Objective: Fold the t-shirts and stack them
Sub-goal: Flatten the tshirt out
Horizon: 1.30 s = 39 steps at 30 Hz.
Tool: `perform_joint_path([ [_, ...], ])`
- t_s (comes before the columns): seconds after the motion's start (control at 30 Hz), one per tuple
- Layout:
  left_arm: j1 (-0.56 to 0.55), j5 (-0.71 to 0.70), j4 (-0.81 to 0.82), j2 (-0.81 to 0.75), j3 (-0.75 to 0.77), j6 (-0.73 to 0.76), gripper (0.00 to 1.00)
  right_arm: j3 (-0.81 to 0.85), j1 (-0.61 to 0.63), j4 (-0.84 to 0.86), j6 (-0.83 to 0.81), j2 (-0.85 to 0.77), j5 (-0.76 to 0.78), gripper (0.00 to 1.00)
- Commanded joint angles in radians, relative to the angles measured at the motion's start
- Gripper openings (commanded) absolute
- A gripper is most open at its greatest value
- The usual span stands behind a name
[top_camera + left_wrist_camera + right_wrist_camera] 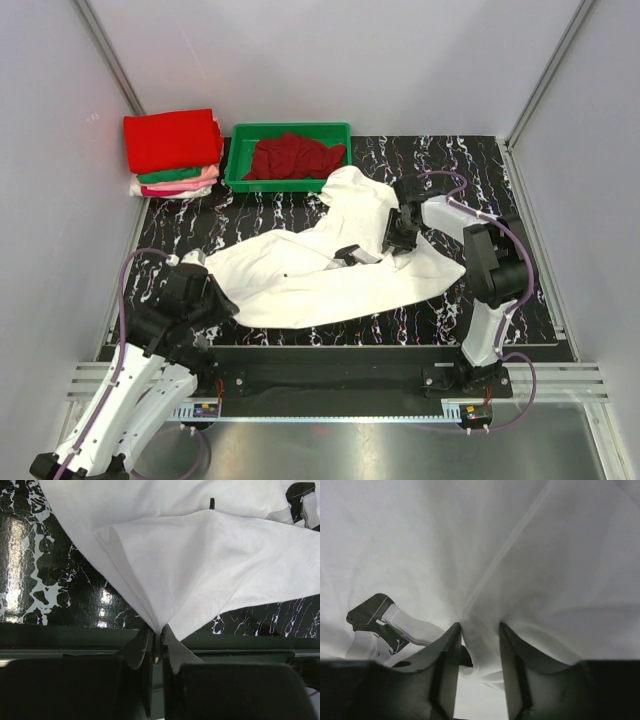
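Hem of white shirt [200, 570] clamped in left pincer [157, 647]; right pincer [479, 650] still closing around a fold. Lift both evenly, cloth taut over desk [50, 580].

Count: one white cloth t-shirt with grey-black print [330, 275], one stack of folded cloth shirts [172, 142] (red, green, pink layers; exact number unresolved), one green plastic tray [237, 166], one crumpled dark red cloth heap [295, 157], two black end effectors: left end effector [159, 636], right end effector [480, 630].
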Motion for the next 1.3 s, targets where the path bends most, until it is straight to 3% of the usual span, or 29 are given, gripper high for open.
perform_joint_path([
  [0.0,0.000,0.001,0.037,-0.014,0.004,-0.004,0.09,0.027,0.018,-0.003,-0.016,-0.003,0.021,0.37],
  [0.03,0.000,0.001,0.037,-0.014,0.003,-0.004,0.09,0.027,0.019,-0.002,-0.017,-0.008,0.026,0.32],
  [0.07,0.000,0.001,0.035,-0.014,0.003,-0.004,0.09,0.025,0.019,-0.014,-0.025,-0.028,0.047,0.17],
  [0.2,-0.002,0.001,0.034,-0.015,0.004,-0.004,0.08,0.025,0.018,-0.042,-0.036,-0.066,0.073,0.00],
  [0.33,-0.002,0.001,0.025,-0.018,0.027,0.004,0.06,0.031,0.018,-0.098,-0.042,-0.164,0.134,0.00],
  [0.53,-0.002,0.029,0.002,-0.017,0.180,0.059,0.00,0.105,0.016,-0.238,-0.025,-0.468,0.275,0.00],
  [0.63,-0.002,0.024,-0.017,-0.001,0.343,0.093,0.00,0.188,0.018,-0.315,-0.007,-0.680,0.367,0.00],
  [0.93,-0.002,0.157,0.092,0.037,0.728,0.260,0.00,0.539,0.018,-0.473,0.009,-1.063,0.575,0.00],
  [1.1,-0.002,0.292,0.205,0.052,0.927,0.355,0.00,0.730,0.018,-0.428,-0.086,-1.154,0.538,0.00],
  [1.27,0.000,0.368,0.379,0.008,0.963,0.380,0.00,0.933,0.012,-0.401,-0.151,-1.137,0.448,0.00],
])
